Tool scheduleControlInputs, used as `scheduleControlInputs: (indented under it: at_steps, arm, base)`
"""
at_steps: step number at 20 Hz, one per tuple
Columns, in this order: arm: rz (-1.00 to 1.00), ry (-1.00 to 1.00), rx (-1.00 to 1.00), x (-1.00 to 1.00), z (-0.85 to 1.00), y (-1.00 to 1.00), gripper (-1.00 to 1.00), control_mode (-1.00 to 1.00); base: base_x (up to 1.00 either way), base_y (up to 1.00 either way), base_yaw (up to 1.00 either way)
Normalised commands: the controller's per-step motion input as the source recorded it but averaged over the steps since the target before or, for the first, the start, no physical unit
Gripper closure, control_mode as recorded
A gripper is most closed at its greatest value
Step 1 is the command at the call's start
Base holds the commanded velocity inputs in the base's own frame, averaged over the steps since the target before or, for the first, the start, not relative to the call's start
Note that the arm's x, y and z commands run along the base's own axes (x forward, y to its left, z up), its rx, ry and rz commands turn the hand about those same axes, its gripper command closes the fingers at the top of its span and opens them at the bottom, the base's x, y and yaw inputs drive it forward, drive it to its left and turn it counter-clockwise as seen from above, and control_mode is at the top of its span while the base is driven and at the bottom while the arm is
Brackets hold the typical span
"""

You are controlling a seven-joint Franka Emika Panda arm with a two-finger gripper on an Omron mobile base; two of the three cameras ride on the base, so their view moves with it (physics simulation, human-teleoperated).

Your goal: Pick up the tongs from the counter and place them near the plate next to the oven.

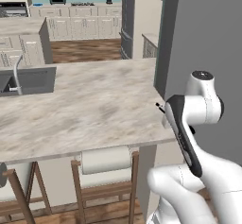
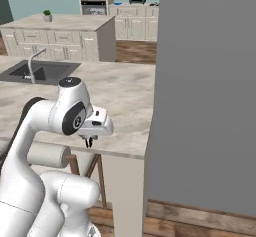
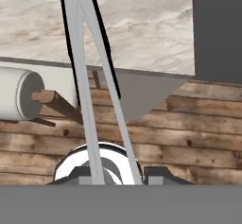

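Tongs (image 3: 90,76) clamped in gripper (image 3: 113,173) above counter (image 1: 85,105)

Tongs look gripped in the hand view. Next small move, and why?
Probably lift slightly and start carrying. In the hand view the tongs run up from between the gripper fingers, over the counter edge. The blue plate lies far back by the oven, so clearance comes first.

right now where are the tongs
The tongs are clamped in the pincer; in the hand view their two grey arms run up from it over the counter edge. In the left base view their dark tip pokes out beside the arm.
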Motion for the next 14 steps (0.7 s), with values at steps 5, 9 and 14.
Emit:
scheduleControlInputs:
  at_steps: [5, 9, 14]
  arm:
    - [0.02, 0.0, 0.0, -0.06, 0.0, 0.0, 1.0, 1.0]
    - [0.0, 0.0, 0.0, 0.0, 0.0, 0.0, 1.0, 1.0]
    - [0.0, 0.0, 0.0, 0.0, 0.0, 0.0, 1.0, 1.0]
  base:
    - [-0.5, 0.1, 0.23]
    - [-0.96, 0.31, 0.36]
    - [-0.31, 0.79, 0.19]
